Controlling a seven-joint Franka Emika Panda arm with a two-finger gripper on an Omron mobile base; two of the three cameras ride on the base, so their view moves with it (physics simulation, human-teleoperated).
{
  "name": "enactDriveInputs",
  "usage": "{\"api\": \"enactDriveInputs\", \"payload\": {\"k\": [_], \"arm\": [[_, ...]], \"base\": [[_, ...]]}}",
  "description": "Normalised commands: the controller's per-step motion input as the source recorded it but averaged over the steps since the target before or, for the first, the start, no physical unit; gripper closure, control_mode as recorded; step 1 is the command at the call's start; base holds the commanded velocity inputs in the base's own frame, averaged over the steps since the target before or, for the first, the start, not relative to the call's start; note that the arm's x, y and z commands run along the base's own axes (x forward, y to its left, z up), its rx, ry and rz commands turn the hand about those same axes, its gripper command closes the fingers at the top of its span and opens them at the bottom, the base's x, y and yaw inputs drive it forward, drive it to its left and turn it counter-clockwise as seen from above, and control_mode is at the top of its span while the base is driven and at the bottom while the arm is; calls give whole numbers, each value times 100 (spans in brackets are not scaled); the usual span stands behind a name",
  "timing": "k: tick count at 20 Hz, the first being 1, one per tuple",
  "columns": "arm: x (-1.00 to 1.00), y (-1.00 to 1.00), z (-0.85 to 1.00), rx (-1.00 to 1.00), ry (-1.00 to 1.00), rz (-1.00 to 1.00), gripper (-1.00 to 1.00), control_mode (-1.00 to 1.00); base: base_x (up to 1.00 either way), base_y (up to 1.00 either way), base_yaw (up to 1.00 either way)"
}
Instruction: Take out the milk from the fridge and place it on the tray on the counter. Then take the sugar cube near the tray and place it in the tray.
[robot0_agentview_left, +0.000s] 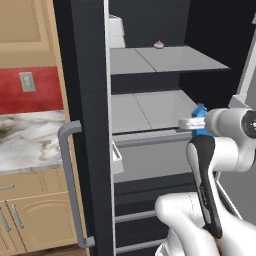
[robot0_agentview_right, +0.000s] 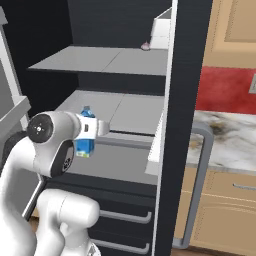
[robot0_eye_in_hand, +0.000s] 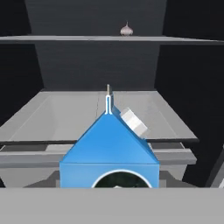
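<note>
The gripper (robot0_agentview_right: 88, 134) is clamped on the milk (robot0_agentview_right: 85, 136), a smooth bright-blue gable-top carton held upright, ridge up, at the front edge of the fridge's (robot0_agentview_left: 90, 100) lower grey shelf (robot0_agentview_left: 150, 111). A small pale bulb (robot0_eye_in_hand: 126, 29) sits on the shelf above.

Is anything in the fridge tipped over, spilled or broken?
Nothing stands out. The milk stands upright at the front of the fridge, close against the gripper. A small pinkish bulb sits on the shelf above. No spills or damage show on the grey shelves.
</note>
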Motion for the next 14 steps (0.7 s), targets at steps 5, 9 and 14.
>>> {"api": "enactDriveInputs", "payload": {"k": [5,9,14], "arm": [[-71,20,60,0,4,3,100,-100],[-72,14,79,0,1,4,100,-100],[-41,0,15,1,2,0,100,100]], "base": [[0,0,0],[0,0,0],[-35,1,0]]}}
